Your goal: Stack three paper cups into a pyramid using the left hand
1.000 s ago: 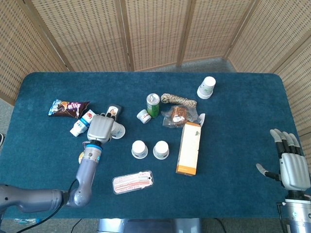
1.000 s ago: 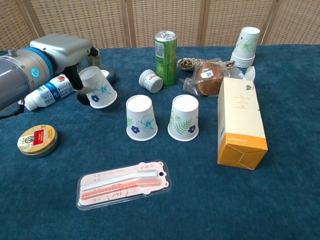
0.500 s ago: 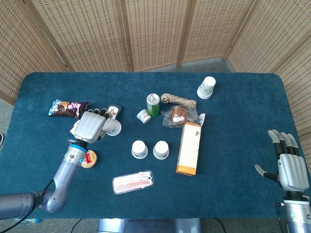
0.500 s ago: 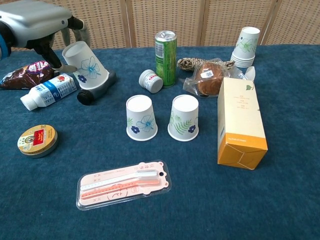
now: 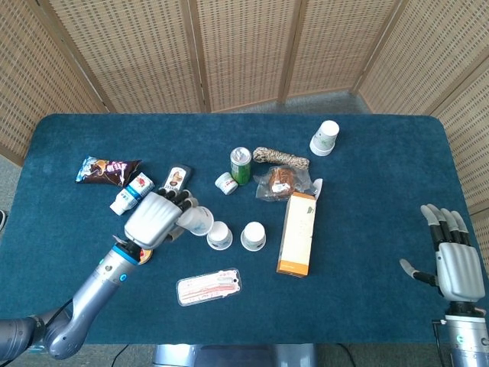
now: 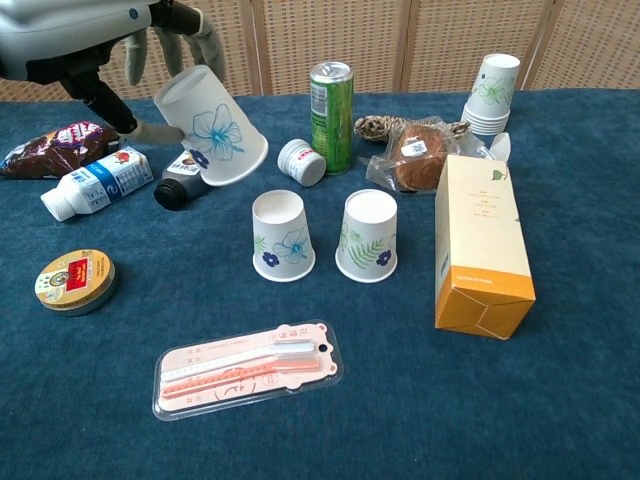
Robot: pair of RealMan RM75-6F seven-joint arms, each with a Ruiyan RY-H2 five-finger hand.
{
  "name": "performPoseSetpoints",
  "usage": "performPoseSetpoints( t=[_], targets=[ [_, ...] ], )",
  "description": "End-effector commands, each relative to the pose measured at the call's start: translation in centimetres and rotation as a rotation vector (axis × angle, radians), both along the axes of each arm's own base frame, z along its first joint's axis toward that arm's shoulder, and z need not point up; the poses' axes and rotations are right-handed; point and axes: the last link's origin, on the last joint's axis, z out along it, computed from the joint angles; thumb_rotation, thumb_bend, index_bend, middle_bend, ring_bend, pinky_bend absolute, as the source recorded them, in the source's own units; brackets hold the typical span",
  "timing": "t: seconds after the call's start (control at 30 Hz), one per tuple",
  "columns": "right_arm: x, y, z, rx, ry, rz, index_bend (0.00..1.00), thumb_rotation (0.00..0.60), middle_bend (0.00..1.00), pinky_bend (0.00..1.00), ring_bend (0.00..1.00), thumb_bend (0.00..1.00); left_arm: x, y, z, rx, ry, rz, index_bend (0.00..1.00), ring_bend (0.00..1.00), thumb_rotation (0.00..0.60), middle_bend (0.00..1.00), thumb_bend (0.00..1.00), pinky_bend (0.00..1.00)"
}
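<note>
Table cover [image 6: 560, 400]: dark blue cloth, matt, short rough pile.
Held cup [image 6: 213, 128]: white paper, matt, blue flower print.
Two standing cups [image 6: 281, 237]: paper, matt, printed.
Can [image 6: 331, 115]: green metal, glossy.
Box [image 6: 481, 245]: orange card, smooth.
Round tin [image 6: 74, 280]: metal lid, slight sheen.
Toothbrush pack [image 6: 250, 367]: clear glossy plastic.
Left hand [image 5: 157, 218]: smooth grey casing.
Screen [image 5: 244, 46]: woven cane, wooden frames.

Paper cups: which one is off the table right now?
The blue-flower cup tilted in the left hand; the two others stand upside down.
</note>
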Motion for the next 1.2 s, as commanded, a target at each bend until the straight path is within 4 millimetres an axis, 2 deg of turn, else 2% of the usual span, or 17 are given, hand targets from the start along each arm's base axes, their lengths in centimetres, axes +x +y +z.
performPoseSetpoints(
  t=[0.03, 0.27, 0.57, 0.7, 1.2],
  targets=[
    [0.0, 0.0, 0.0, 0.0, -0.001, -0.001, 0.01, 0.6, 0.0, 0.0, 0.0, 0.19, 1.4, -0.4, -0.6, -0.009, 0.014, -0.038, 0.38, 0.39, 0.6, 0.37, 0.31, 0.52],
    [0.0, 0.0, 0.1, -0.001, -0.001, 0.003, 0.01, 0.6, 0.0, 0.0, 0.0, 0.19, 4.9, -0.2, -2.6, -0.004, 0.043, -0.047, 0.38, 0.39, 0.6, 0.37, 0.31, 0.52],
    [-0.2, -0.1, 0.4, -0.006, -0.012, 0.0, 0.01, 0.6, 0.0, 0.0, 0.0, 0.19, 7.6, -0.1, -5.8, -0.003, 0.098, -0.013, 0.38, 0.39, 0.6, 0.36, 0.31, 0.52],
    [-0.2, -0.1, 0.5, -0.008, -0.014, -0.001, 0.01, 0.6, 0.0, 0.0, 0.0, 0.19, 8.1, -0.1, -6.5, -0.004, 0.109, 0.005, 0.37, 0.39, 0.6, 0.36, 0.31, 0.52],
    [-0.1, 0.0, 0.5, -0.01, -0.01, 0.0, 0.01, 0.6, 0.0, 0.0, 0.0, 0.19, 7.9, 0.1, -6.6, 0.009, 0.134, 0.052, 0.37, 0.39, 0.6, 0.36, 0.31, 0.52]
  ],
)
